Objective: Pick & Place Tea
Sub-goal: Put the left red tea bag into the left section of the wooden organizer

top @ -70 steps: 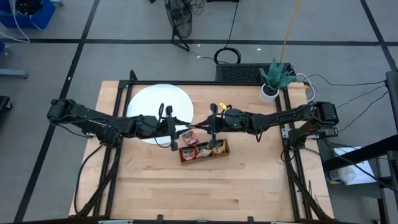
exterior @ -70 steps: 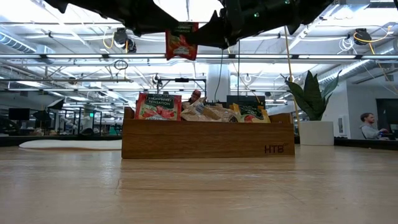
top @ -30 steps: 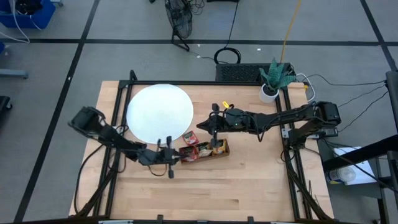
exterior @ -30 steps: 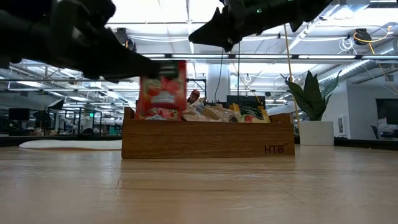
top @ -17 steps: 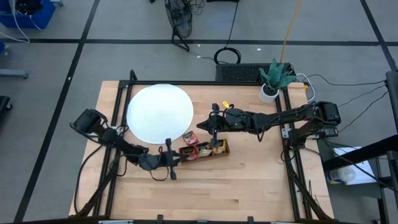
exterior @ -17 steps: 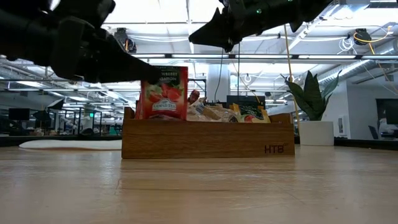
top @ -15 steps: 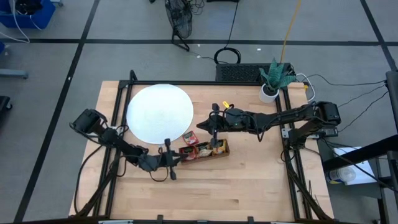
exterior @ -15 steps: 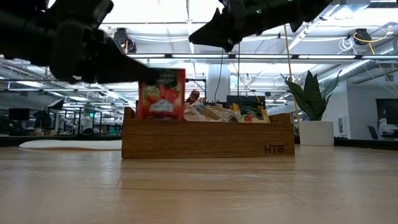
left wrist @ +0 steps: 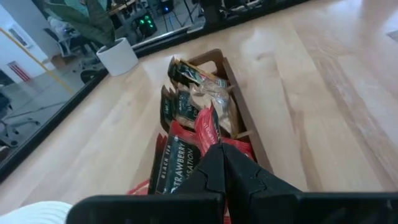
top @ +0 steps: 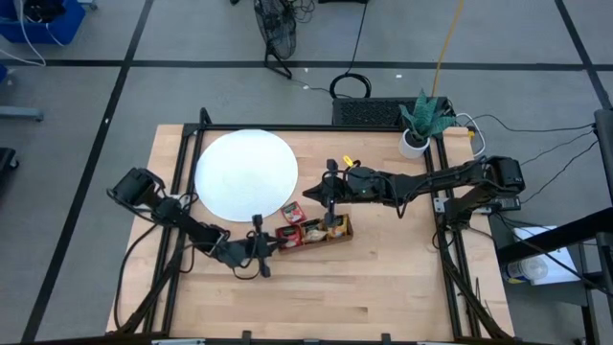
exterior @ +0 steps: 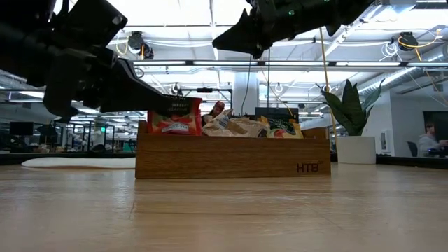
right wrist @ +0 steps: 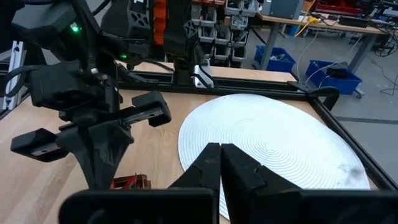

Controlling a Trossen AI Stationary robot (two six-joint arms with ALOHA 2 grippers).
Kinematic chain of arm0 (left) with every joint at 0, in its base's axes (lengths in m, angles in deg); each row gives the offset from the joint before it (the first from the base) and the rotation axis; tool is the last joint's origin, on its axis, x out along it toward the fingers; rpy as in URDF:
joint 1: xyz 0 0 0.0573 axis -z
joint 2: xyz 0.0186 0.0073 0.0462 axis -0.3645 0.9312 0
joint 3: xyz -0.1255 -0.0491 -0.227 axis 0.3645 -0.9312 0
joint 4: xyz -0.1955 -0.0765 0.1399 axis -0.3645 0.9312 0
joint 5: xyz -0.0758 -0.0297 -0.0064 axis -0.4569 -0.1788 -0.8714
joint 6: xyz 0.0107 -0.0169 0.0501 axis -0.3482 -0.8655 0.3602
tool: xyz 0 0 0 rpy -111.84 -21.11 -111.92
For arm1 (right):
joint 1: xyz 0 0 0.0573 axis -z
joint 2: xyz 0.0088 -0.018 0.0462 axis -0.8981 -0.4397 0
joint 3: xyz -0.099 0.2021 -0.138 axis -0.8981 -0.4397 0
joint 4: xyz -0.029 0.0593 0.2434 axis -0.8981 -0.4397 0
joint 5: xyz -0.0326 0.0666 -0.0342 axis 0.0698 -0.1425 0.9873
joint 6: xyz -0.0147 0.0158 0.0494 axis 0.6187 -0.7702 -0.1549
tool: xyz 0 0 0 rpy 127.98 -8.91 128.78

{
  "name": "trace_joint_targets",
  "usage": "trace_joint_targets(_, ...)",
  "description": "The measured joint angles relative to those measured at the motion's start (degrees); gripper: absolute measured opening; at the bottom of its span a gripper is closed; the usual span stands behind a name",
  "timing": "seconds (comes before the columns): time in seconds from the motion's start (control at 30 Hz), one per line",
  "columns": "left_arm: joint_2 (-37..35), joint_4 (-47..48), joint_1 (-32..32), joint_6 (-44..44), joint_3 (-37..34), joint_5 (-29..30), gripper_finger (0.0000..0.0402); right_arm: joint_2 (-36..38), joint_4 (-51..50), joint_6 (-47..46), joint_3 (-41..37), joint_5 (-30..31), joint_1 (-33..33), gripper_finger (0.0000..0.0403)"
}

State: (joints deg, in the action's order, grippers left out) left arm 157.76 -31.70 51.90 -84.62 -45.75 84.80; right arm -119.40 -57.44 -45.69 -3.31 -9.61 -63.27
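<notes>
A long brown wooden tray [top: 316,232] [exterior: 231,157] stands mid-table and holds tea sachets: red at its left end, pale in the middle [left wrist: 208,99], dark green at the right. My left gripper [top: 271,246] [left wrist: 221,152] is at the tray's left end, shut on a red tea sachet [exterior: 175,115]. My right gripper [top: 311,194] [exterior: 218,38] hangs shut and empty, high over the tray's far side. The white disc [top: 245,173] [right wrist: 273,137] lies at the far left. Another red sachet [top: 292,211] lies between disc and tray. My left gripper pinches the red sachet by its edge [left wrist: 210,142] between its two fingers. The fingers come nearly level from the table's left, slanting slightly down. The sachet stands tilted over the tray's left compartment; the tray's front wall hides its lower part among the other red sachets there.
A potted plant [top: 419,125] [exterior: 353,119] stands at the table's far right corner. Bare wood [top: 335,297] stretches from the tray to the near edge. A person [exterior: 428,140] sits in the room beyond the table.
My left gripper has sunk a little and rolled, now shut on the red sachet. The sachet, upright above the tray's left end a second ago, has tipped over and come down, so that its lower part now sits behind the tray's wall.
</notes>
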Motion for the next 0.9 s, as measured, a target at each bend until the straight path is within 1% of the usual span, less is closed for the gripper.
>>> trace_joint_targets(0.13, 0.0, -3.0, -0.5, 1.2, 0.0, -0.1, 0.0001, 0.0, 0.0, -0.1, 0.0, 0.0, 0.0, 0.0002)
trace_joint_targets(0.2, 0.0, -3.3, -0.5, 0.9, 0.0, -0.1, 0.0009, 0.0, 0.0, -0.6, 0.0, -0.9, 0.0, 0.0001)
trace_joint_targets(0.3, 0.0, -2.3, -0.6, -0.1, 0.0, -0.2, 0.0026, 0.0, -0.1, -0.3, 0.0, -7.5, -0.5, 0.0001)
trace_joint_targets(0.37, 0.0, -1.8, -0.8, -0.5, 0.0, -0.2, 0.0032, 0.0, -1.6, 2.6, 0.0, -9.9, -2.7, 0.0)
trace_joint_targets(0.4, 0.0, -1.7, -0.9, -0.6, 0.0, -0.2, 0.0032, 0.0, -3.1, 4.8, 0.0, -9.4, -4.2, 0.0)
trace_joint_targets(0.43, 0.0, -1.5, -1.0, -0.5, 0.0, -0.2, 0.0029, -0.3, -4.4, 7.0, 0.0, -7.4, -6.0, 0.0)
trace_joint_targets(0.53, 0.0, -0.8, -1.7, -0.4, 0.0, -1.3, 0.0009, -1.9, -6.7, 11.0, 0.0, 1.7, -10.6, 0.0)
trace_joint_targets(0.57, 0.0, -0.8, -2.0, -0.5, 0.0, -1.8, 0.0005, -2.7, -6.7, 11.2, 0.0, 3.5, -11.6, 0.0)
trace_joint_targets(0.73, 0.0, -0.6, -3.6, -0.8, 0.0, -3.5, 0.0016, -8.1, -6.4, 10.8, -0.1, 6.1, -14.3, 0.0)
trace_joint_targets(0.83, 0.0, -0.6, -3.7, -0.7, 0.0, -3.5, 0.0015, -8.1, -5.4, 10.5, 0.0, 9.4, -14.7, 0.0)
trace_joint_targets(0.9, 0.0, -0.6, -3.7, -0.8, 0.0, -3.4, 0.001, -7.7, -5.0, 10.3, 0.0, 10.1, -14.6, 0.0)
